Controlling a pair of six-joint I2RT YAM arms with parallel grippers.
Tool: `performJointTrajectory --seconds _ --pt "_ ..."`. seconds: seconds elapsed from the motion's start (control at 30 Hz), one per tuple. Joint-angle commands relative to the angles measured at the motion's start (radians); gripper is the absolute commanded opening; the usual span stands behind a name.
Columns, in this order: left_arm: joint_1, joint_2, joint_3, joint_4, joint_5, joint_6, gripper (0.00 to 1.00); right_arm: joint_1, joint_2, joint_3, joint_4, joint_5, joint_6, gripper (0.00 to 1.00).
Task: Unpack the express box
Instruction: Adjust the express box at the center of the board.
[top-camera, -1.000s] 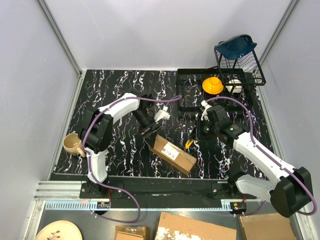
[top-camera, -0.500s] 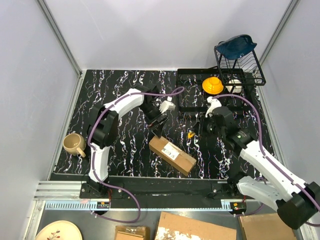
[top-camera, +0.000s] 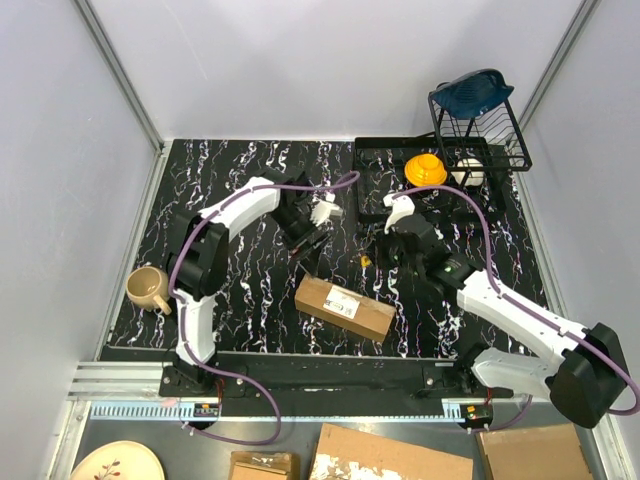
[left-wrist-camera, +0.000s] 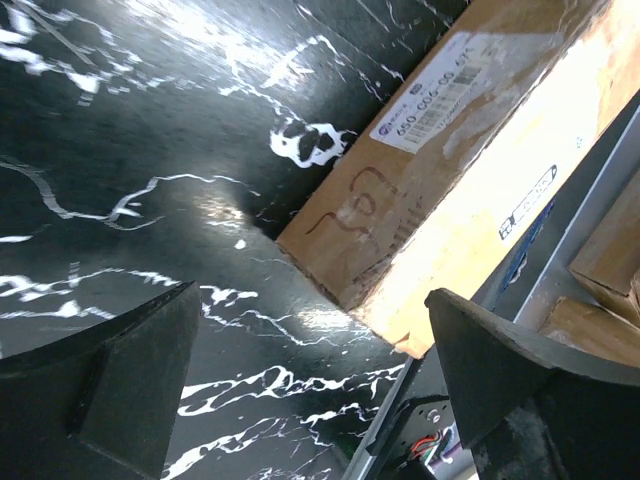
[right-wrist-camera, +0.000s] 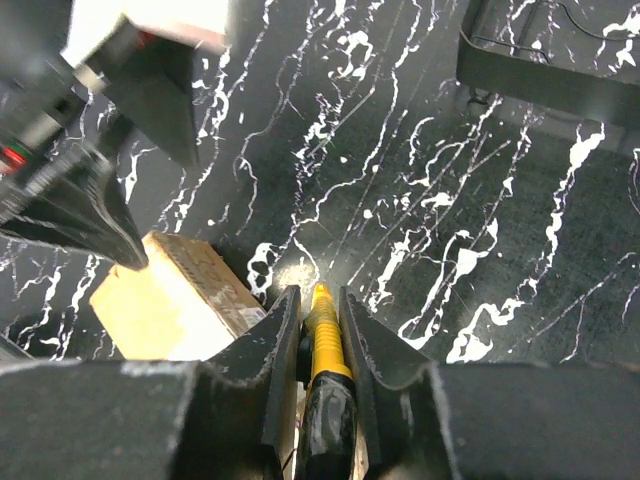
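Observation:
The express box (top-camera: 345, 308), a brown carton with a white label, lies flat near the table's front, and one end of it shows in the left wrist view (left-wrist-camera: 470, 150). My left gripper (top-camera: 303, 245) hovers just behind the box's left end, open wide (left-wrist-camera: 310, 390) with nothing between its fingers. My right gripper (top-camera: 375, 252) hangs behind the box's middle, shut on a yellow-and-black utility knife (right-wrist-camera: 322, 345). The knife's yellow tip (top-camera: 366, 261) points down at the table beside the box (right-wrist-camera: 165, 300).
A tan mug (top-camera: 148, 289) stands at the left edge. A black dish tray (top-camera: 372, 195) at the back right holds a yellow item (top-camera: 425, 170), beside a wire rack (top-camera: 480, 125). Torn cardboard pieces (top-camera: 390, 458) and a plate (top-camera: 115, 462) lie below the table's front rail.
My right gripper has swung left with the knife toward the middle of the table. My left gripper has drawn back from the box's left end. The box has turned slightly.

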Motion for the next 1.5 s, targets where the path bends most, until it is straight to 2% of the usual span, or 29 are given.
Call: performJointTrajectory --seconds 0.0,0.13,0.23,0.27,0.43,0.53,0.57,0.67,0.83,0.93,1.27,1.37,1.47 --pt "0.036 -0.061 0.136 -0.048 0.012 -0.014 0.99 0.008 0.016 0.014 -0.049 0.054 0.024 0.00" --pt "0.042 -0.099 0.171 -0.134 0.049 0.063 0.99 0.021 0.004 0.028 -0.159 0.100 0.064 0.00" --pt "0.018 -0.171 0.052 -0.162 0.033 0.127 0.99 0.047 0.008 0.069 -0.284 0.150 0.104 0.00" --pt "-0.009 -0.196 -0.030 -0.142 0.016 0.138 0.99 0.056 0.010 0.080 -0.345 0.167 0.114 0.00" --pt "-0.108 -0.339 -0.198 -0.068 -0.109 0.132 0.99 0.100 0.027 0.137 -0.503 0.224 0.173 0.00" --pt "-0.155 -0.370 -0.293 0.005 -0.171 0.083 0.99 0.119 -0.002 0.139 -0.523 0.215 0.196 0.00" --pt "-0.165 -0.374 -0.339 0.074 -0.197 0.061 0.99 0.131 -0.005 0.139 -0.529 0.215 0.199 0.00" --pt "-0.174 -0.348 -0.381 0.189 -0.271 -0.021 0.99 0.146 -0.005 0.137 -0.555 0.207 0.217 0.00" --pt "-0.168 -0.302 -0.349 0.318 -0.398 -0.092 0.99 0.188 -0.012 0.120 -0.558 0.201 0.262 0.00" --pt "-0.146 -0.264 -0.294 0.336 -0.399 -0.106 0.99 0.197 -0.022 0.109 -0.557 0.195 0.280 0.00" --pt "-0.105 -0.163 -0.160 0.306 -0.319 -0.092 0.99 0.199 -0.097 0.077 -0.528 0.186 0.285 0.00" --pt "-0.077 -0.190 -0.152 0.252 -0.267 -0.065 0.99 0.199 -0.105 0.103 -0.561 0.271 0.262 0.00" --pt "-0.036 -0.225 -0.136 0.185 -0.224 -0.026 0.99 0.197 -0.127 0.135 -0.511 0.361 0.205 0.00"
